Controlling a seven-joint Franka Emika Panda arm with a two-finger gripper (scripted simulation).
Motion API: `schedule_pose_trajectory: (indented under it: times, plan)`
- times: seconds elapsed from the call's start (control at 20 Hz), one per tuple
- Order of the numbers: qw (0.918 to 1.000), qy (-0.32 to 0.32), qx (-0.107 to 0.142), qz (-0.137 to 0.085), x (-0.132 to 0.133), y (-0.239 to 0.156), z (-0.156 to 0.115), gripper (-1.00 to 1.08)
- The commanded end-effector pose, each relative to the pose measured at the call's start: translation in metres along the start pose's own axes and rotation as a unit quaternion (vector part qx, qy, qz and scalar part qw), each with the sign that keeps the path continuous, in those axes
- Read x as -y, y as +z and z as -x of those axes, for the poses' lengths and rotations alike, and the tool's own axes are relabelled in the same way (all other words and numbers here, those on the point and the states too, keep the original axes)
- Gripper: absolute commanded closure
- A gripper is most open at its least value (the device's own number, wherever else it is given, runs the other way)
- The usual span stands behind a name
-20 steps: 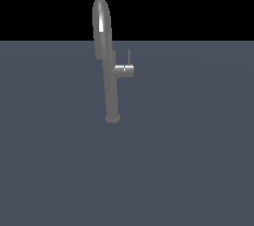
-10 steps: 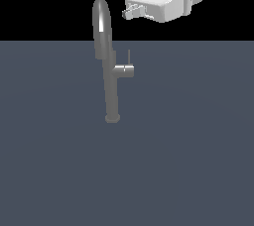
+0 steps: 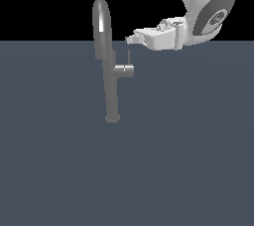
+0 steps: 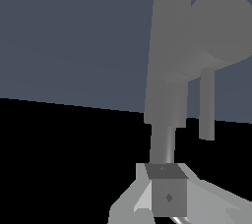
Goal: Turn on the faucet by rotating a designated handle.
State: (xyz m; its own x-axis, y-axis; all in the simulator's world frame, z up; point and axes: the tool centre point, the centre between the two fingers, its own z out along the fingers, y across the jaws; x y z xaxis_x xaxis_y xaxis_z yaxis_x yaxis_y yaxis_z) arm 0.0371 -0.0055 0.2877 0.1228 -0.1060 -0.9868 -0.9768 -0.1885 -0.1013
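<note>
The faucet [image 3: 107,66] is a tall grey gooseneck tube standing on a small base collar, with a short side stub [image 3: 124,70] pointing to the exterior view's right. The handle [image 3: 129,57], a very thin rod, rises straight up from the end of that stub. My gripper [image 3: 129,40] hangs just above the rod's tip with its fingers together and nothing between them; I cannot tell whether they touch the tip. In the wrist view the gripper [image 4: 167,194] sits close to the faucet [image 4: 168,46], with the handle [image 4: 207,104] a little to one side.
The faucet stands on a flat dark blue-grey surface [image 3: 59,160] that fills the lower part of the exterior view. My white arm [image 3: 208,7] reaches in from the exterior view's upper right. No other objects are in sight.
My gripper has come down from the top of the exterior view to just above the handle's tip. The faucet and handle have not moved.
</note>
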Motion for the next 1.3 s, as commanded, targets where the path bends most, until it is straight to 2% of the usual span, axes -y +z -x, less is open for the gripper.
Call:
schedule_pose_trajectory:
  times: [0.0,0.25,0.5,1.1,1.25]
  plan:
    - [0.9994,0.019,0.02,-0.019,0.004,0.001,-0.013,1.08]
    - [0.9967,0.045,0.049,-0.047,0.009,0.003,-0.032,1.08]
    - [0.9944,0.059,0.063,-0.06,0.011,0.005,-0.042,1.08]
    - [0.9949,0.056,0.061,-0.058,0.011,0.005,-0.04,1.08]
    - [0.9949,0.056,0.061,-0.058,0.003,0.005,-0.036,1.08]
